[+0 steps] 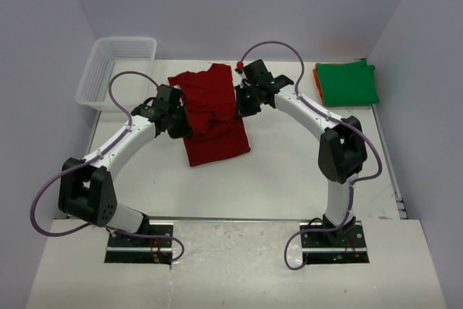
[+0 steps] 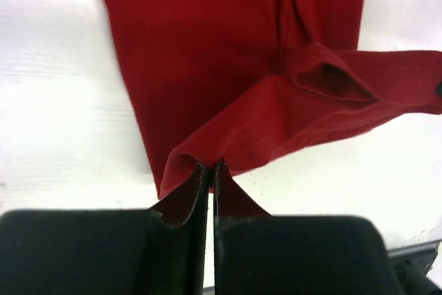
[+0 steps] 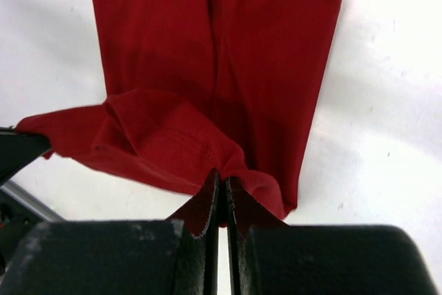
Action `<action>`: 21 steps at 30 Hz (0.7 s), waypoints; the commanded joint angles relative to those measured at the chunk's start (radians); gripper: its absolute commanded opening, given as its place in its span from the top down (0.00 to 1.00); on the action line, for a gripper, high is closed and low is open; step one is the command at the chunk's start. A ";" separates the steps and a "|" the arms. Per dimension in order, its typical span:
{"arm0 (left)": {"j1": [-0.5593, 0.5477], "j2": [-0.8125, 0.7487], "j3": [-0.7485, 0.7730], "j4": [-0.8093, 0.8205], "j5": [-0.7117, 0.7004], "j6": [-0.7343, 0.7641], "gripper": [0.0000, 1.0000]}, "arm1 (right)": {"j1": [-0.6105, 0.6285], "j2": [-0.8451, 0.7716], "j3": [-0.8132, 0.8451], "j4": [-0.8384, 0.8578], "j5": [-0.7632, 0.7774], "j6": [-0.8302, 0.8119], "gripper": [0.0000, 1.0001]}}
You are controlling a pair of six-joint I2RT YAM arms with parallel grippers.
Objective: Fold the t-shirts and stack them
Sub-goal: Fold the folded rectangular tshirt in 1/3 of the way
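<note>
The dark red, soft cloth short-sleeved t-shirt (image 1: 215, 117) sits mid-table, partly folded. Its lower part lies flat on the white surface, nearer the arm bases, while its upper part is lifted and bunched, with one flap spreading toward the far side. The left gripper (image 2: 210, 167) pinches a doubled fold at the shirt's left edge, and the right gripper (image 3: 222, 174) pinches a fold at its right edge. The cloth between them sags in soft creases.

Well apart, at the far right of the table, a bright green cloth t-shirt (image 1: 349, 83) lies folded into a tidy rectangle. It rests on an orange cloth t-shirt (image 1: 317, 83), of which only a thin strip shows along the left edge; that one is probably folded too.
</note>
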 commanded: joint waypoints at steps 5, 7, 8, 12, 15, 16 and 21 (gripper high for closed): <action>0.124 0.092 0.075 0.022 -0.012 0.082 1.00 | -0.042 0.179 0.247 -0.105 -0.092 -0.087 1.00; 0.140 0.112 0.085 0.032 0.002 0.085 1.00 | -0.049 0.210 0.302 -0.119 -0.103 -0.094 1.00; 0.141 0.121 0.093 0.039 0.000 0.086 1.00 | -0.052 0.233 0.315 -0.122 -0.104 -0.103 1.00; 0.149 0.184 0.127 0.044 0.010 0.086 1.00 | -0.067 0.294 0.382 -0.134 -0.121 -0.127 1.00; 0.150 0.204 0.150 0.053 0.019 0.083 1.00 | -0.082 0.325 0.434 -0.136 -0.144 -0.140 1.00; 0.152 0.208 0.163 0.052 0.013 0.083 1.00 | -0.085 0.330 0.442 -0.137 -0.152 -0.148 1.00; 0.164 0.228 0.199 0.046 0.007 0.080 1.00 | -0.098 0.376 0.517 -0.146 -0.176 -0.165 1.00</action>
